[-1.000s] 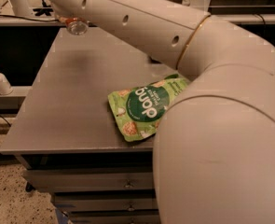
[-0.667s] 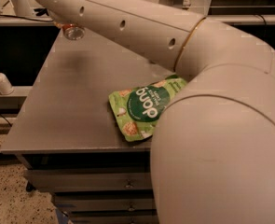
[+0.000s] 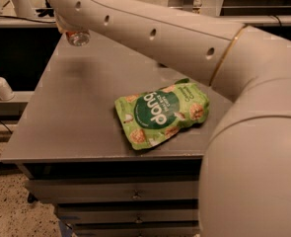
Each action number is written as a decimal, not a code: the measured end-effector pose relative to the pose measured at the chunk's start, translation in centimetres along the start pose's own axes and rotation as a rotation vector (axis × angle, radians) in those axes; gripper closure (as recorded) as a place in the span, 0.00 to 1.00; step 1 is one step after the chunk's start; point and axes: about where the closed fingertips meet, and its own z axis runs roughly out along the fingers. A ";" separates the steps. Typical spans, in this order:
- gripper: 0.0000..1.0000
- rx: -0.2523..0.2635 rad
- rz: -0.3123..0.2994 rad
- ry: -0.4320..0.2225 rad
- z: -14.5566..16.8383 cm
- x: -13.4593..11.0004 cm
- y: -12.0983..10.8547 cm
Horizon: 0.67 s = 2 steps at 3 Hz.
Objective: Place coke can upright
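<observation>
Gripper holds silver-ended coke can above matte table.

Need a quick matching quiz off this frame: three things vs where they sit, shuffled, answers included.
Things:
1. snack bag
2. can
3. pump bottle

Places:
A. on a ledge left of the table
B. under the end of the arm, in the claw, at the table's back left corner
C. lying flat on the tabletop

Pairs: 1-C; 2-B; 3-A
</observation>
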 end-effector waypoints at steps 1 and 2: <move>1.00 0.156 -0.010 0.072 -1.1 -0.4 -0.3; 1.00 0.299 0.068 0.121 -2.0 -0.3 0.9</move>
